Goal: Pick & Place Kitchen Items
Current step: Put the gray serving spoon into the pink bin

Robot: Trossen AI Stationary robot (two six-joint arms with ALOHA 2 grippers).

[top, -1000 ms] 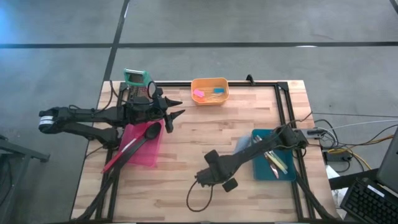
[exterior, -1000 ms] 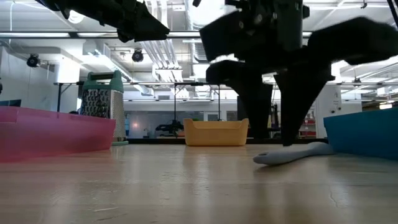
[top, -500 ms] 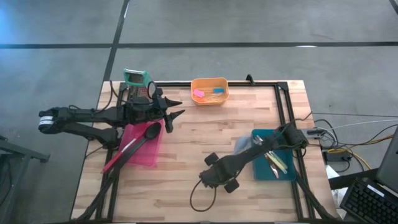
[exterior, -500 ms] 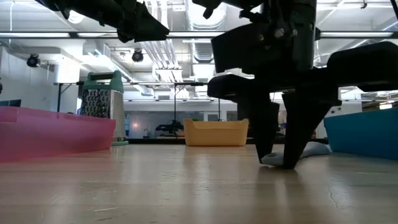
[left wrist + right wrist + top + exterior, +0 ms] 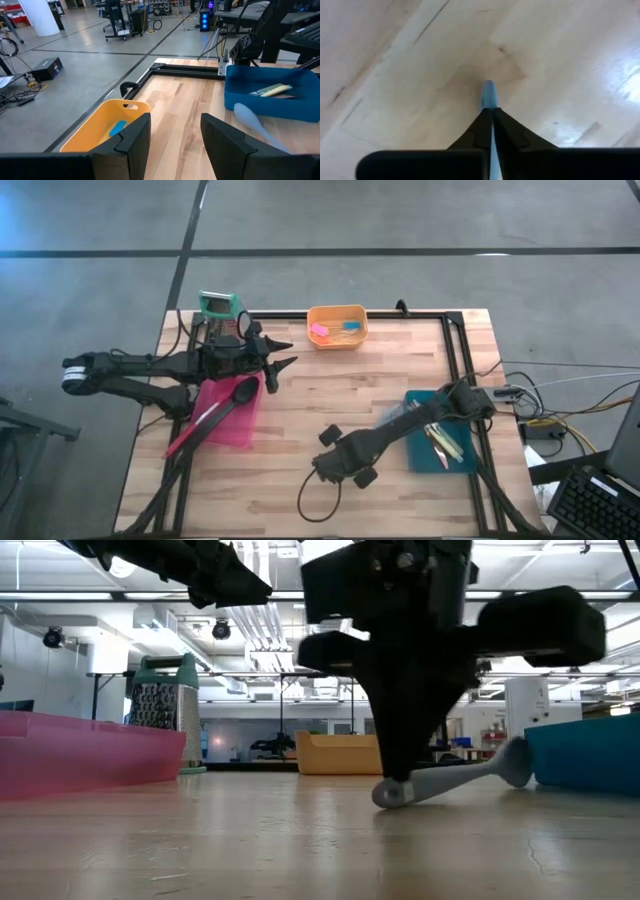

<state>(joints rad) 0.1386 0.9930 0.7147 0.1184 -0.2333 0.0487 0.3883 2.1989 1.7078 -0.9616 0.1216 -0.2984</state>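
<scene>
No brand, label or legible writing is seen on any of the things. The bench [image 5: 330,390] is topped with pale wooden planks edged by a black metal frame, and it stands on a grey concrete floor crossed by dark lines; beyond it, in the low view, a wide hall with white ceiling ducts, strip lights and distant work stands is seen. The right pincer [image 5: 392,790] is lowered to the bench top near the front edge, its fingers pressed together on the handle end of the pale-blue spoon [image 5: 455,778], whose bowl lies lifted beside the blue bin [image 5: 440,450] by the right edge. In that bin slim metal cutlery [image 5: 441,442] is seen. The left pincer [image 5: 283,355] hangs spread and empty above the bench toward the back left corner, near the pink bin [image 5: 228,418], in which a black spoon [image 5: 236,394] and a red spoon [image 5: 192,430] are laid. The orange tub [image 5: 337,326] is set at the back edge, the green-topped grater [image 5: 219,310] at the back left corner.
</scene>
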